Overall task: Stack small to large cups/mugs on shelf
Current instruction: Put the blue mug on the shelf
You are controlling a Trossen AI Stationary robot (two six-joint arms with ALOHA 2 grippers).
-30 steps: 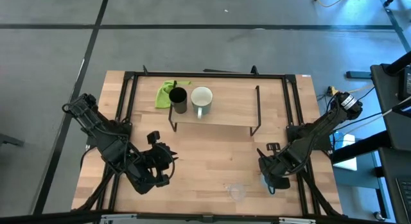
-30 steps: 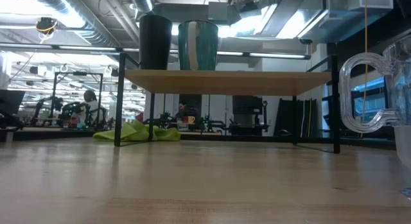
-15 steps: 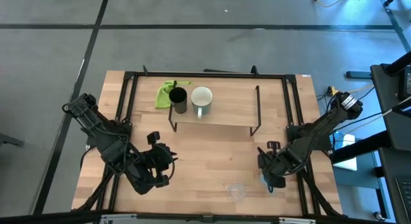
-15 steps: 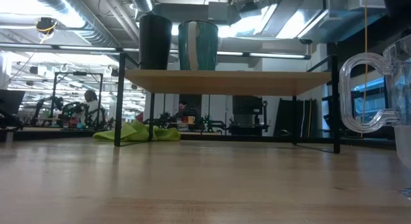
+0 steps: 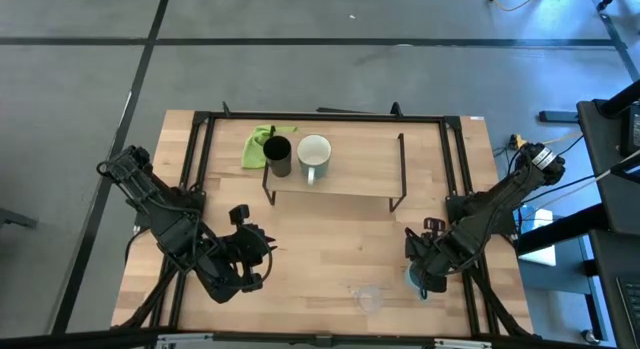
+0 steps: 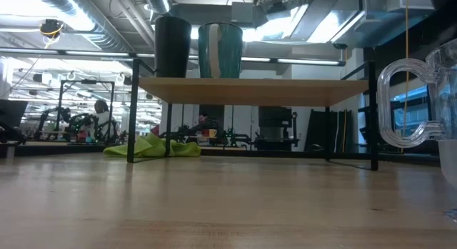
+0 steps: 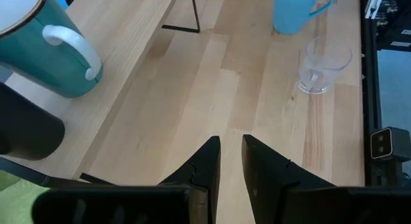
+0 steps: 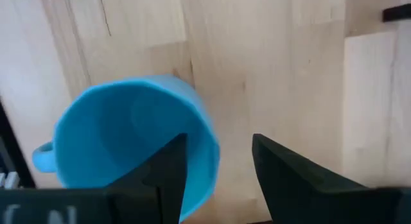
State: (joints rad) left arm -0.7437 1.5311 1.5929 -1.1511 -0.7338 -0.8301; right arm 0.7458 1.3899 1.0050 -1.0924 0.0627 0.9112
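I had the right gripper [image 5: 420,270] low over the near right corner of the light-wood tabletop with its black frame [image 5: 330,239], and its jaws stood partly open, holding nothing. One finger [image 8: 168,165] hung over the rim of the light blue handled mug [image 8: 133,144], so the wall of the mug sat between the jaws but was not pinched. Just beside it, toward the near edge, stood the clear transparent handled cup [image 5: 370,298]. The black cylindrical cup [image 5: 279,156] and the teal-sided, white-lined handled mug [image 5: 314,156] were already side by side at the left end of the low light-wood shelf on thin black legs [image 5: 345,179], with a crumpled green cloth [image 5: 260,145] behind them near the far edge of the tabletop.

The left gripper [image 5: 262,251] waited over the near left part of the tabletop, its fingers [image 7: 207,163] close together with a narrow gap and nothing in them.

I judged the blue mug stiff, smooth and fairly light, probably glazed and slippery, so a pinch across the rim wall, away from the handle, looked the safest hold. The clear cup seemed lighter and easier to knock over.
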